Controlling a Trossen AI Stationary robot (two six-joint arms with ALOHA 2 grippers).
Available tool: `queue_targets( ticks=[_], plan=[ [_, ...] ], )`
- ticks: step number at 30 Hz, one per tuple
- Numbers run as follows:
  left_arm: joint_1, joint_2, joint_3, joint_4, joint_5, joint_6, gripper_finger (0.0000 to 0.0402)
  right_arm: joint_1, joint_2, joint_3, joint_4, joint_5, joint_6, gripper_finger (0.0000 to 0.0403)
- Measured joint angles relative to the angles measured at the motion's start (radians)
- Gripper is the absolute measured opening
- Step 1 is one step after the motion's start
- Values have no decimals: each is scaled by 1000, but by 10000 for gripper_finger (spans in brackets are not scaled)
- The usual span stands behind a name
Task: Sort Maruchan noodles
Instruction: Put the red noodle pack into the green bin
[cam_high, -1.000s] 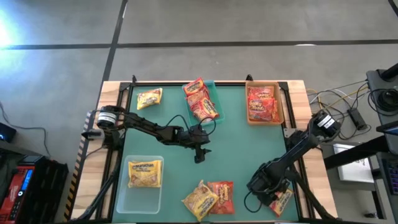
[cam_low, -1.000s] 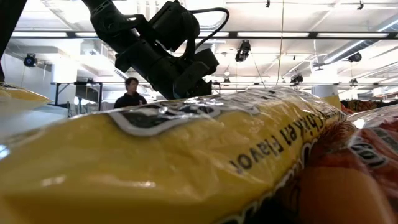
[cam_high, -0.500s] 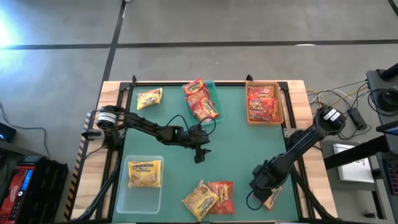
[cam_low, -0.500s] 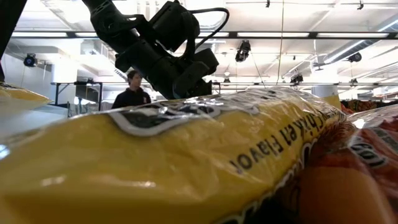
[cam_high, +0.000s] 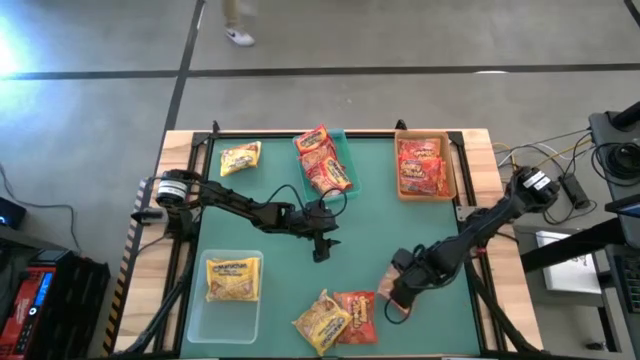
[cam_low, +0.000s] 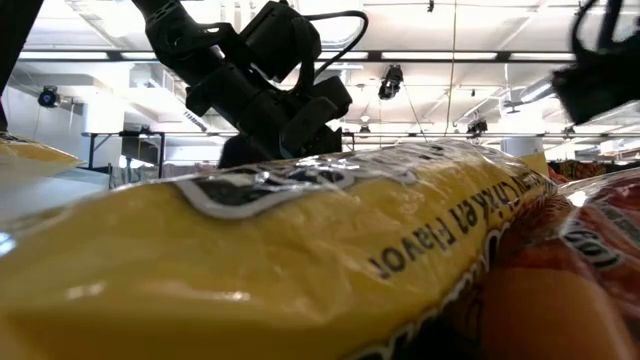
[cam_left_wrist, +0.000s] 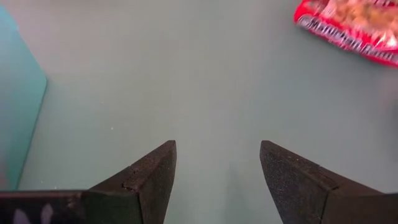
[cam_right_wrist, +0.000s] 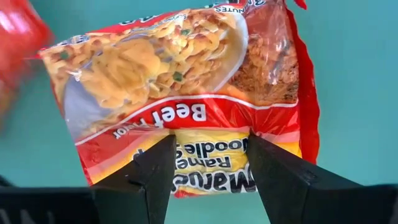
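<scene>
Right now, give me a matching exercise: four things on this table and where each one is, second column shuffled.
1. left gripper
2. right gripper
3. clear bin
4. tan bin

A. holds one yellow packet
B. part open on a red beef packet
C. open over bare mat, mid-table
D. holds red packets at the far right

Pairs: 1-C, 2-B, 3-A, 4-D

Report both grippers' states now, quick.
Left gripper: open, empty, over the mat's middle.
Right gripper: part open on a red beef packet, near the table's front.
</scene>
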Motion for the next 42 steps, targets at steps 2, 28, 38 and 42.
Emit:
queue_targets(
  ticks=[2, 28, 38, 42],
  plan=[
    [0, 0, 0, 1, 0, 0, 217, -23, 0, -1, 28, 72, -32, 192],
    [-9, 26, 0, 166, 248, -241, 217, -106, -160, 28, 174, 384, -347, 192],
    [-11, 86, 0, 246, 305, -530, 217, -71, -29, 18, 175, 383, -410, 192],
    [-9, 137, 0, 309, 326, -689, 217, -59, -7, 15, 174, 388, -418, 192]
  ],
)
